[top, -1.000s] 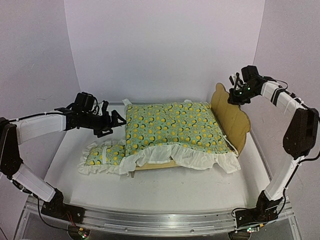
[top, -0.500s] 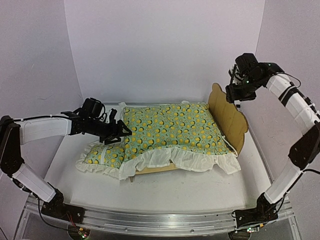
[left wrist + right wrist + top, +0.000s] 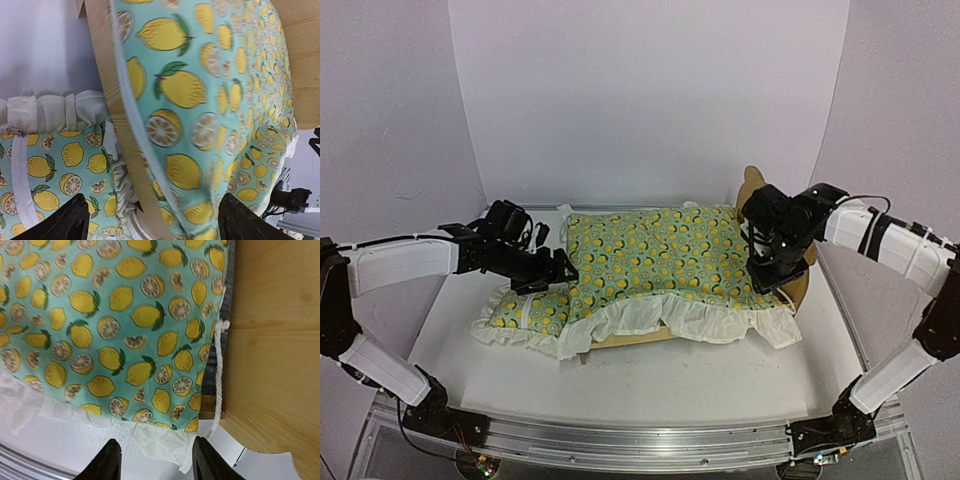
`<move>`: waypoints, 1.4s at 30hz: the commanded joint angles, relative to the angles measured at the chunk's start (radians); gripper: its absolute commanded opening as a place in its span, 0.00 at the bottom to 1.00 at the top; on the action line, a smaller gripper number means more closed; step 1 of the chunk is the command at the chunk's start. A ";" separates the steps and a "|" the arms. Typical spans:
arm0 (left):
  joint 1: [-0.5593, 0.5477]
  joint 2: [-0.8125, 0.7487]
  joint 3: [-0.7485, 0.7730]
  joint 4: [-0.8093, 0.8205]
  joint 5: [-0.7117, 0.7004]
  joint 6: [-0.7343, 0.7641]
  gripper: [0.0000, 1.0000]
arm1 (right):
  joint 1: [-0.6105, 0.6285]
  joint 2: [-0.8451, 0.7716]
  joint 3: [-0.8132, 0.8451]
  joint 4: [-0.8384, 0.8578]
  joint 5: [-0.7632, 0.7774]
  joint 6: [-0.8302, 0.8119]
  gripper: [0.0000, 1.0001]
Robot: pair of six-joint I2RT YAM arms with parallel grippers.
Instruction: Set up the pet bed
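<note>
Looking down from above: the pet bed (image 3: pixel 753 183) stands on the white table (image 3: pixel 650 390) between pale lilac walls (image 3: pixel 650 100), lemon quilt (image 3: pixel 660 255) over it, pillow (image 3: pixel 525 312) at its open end. Left wrist: my left gripper (image 3: pixel 152 220) gapes, released, over rail (image 3: pixel 105 75) and quilt. Right wrist: my right gripper (image 3: pixel 156 460), likewise spread and empty, hangs over the quilt corner beside the headboard (image 3: pixel 275 340).

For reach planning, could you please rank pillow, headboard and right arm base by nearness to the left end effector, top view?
1. pillow, left, beside the left end effector
2. headboard, bed's right end
3. right arm base, near right corner
</note>
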 commanded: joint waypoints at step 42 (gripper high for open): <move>-0.555 0.320 0.374 0.659 -0.107 0.490 0.93 | 0.002 -0.709 -0.748 0.917 -0.396 0.407 0.00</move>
